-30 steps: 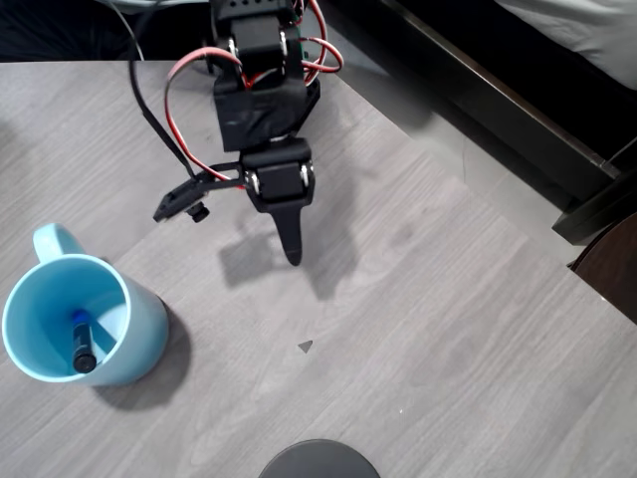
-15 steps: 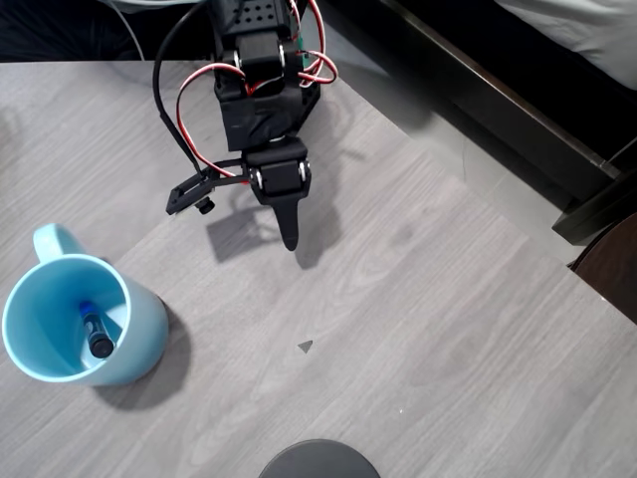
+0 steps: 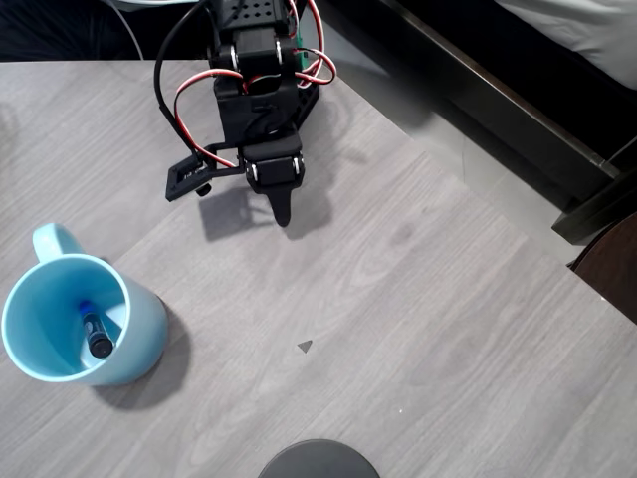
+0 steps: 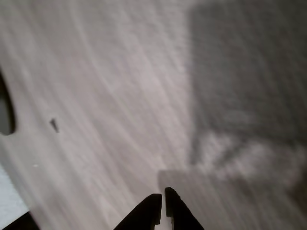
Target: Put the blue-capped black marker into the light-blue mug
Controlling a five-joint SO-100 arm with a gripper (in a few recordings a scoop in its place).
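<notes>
The light-blue mug (image 3: 60, 329) stands at the left of the table in the overhead view, handle pointing up-left. Inside it lies the blue-capped black marker (image 3: 95, 334), leaning against the inner wall with its dark end toward the lower right. My black gripper (image 3: 281, 211) hangs over the table's upper middle, far to the upper right of the mug, with its fingers together and nothing between them. The wrist view shows the gripper (image 4: 162, 200) tips nearly touching above blurred grey wood.
The grey wood table's (image 3: 418, 329) right edge runs diagonally, with dark floor and furniture beyond it. A dark round object (image 3: 318, 460) sits at the bottom edge. A small dark speck (image 3: 305, 346) lies mid-table.
The arm has drawn back toward its base at the top, away from the mug. The marker has settled lower inside the mug since a second ago.
</notes>
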